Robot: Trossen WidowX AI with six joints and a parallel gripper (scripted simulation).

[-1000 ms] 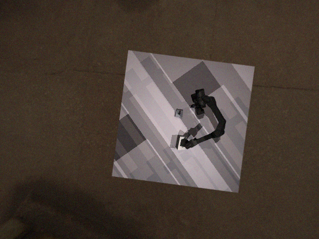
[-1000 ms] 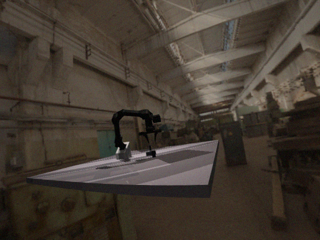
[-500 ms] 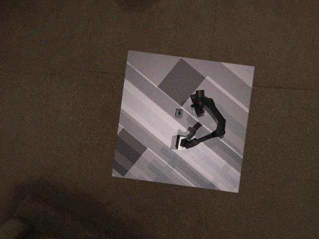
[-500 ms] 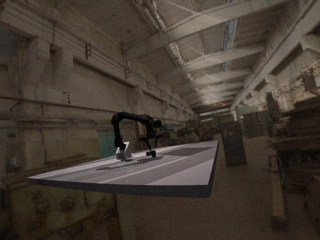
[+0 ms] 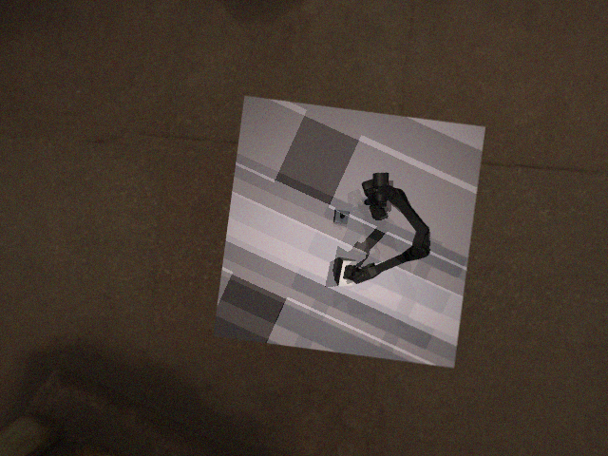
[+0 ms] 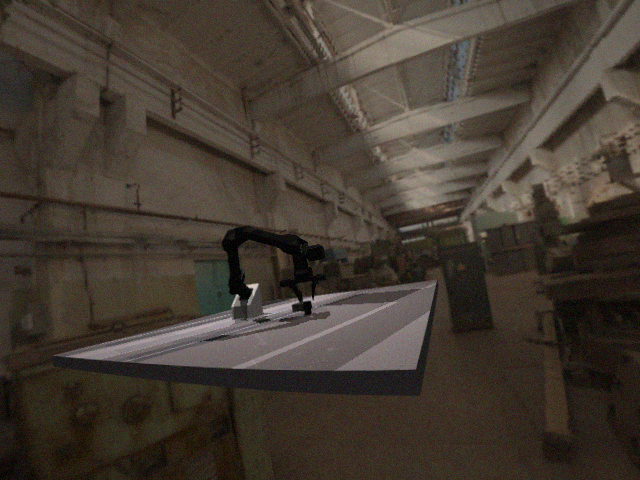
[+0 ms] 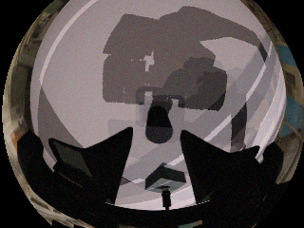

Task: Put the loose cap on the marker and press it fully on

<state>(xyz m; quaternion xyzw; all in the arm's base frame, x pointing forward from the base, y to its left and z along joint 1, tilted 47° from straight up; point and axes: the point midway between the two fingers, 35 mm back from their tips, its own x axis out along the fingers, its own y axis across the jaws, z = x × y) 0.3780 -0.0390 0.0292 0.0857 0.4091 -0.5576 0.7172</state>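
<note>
The black cap (image 7: 159,124) (image 6: 308,308) (image 5: 367,201) stands loose on the table. My gripper (image 7: 158,132) (image 6: 307,299) is open and points down over the cap. In the wrist view the cap shows between the two fingertips, with a gap on each side; it appears below them and is not held. The small grey holder block (image 5: 337,219) (image 7: 161,183) stands a short way from the cap. The dark marker (image 7: 166,199) (image 5: 342,216) is upright in the block, with no cap on it. In the exterior view a finger partly hides the marker and block.
The arm's base stands by a pale, slanted block (image 5: 345,278) (image 6: 253,299) on the table (image 5: 417,161) (image 6: 361,335). The arm arches from there over to the cap. Its dark shadows fall across the striped table top around the cap.
</note>
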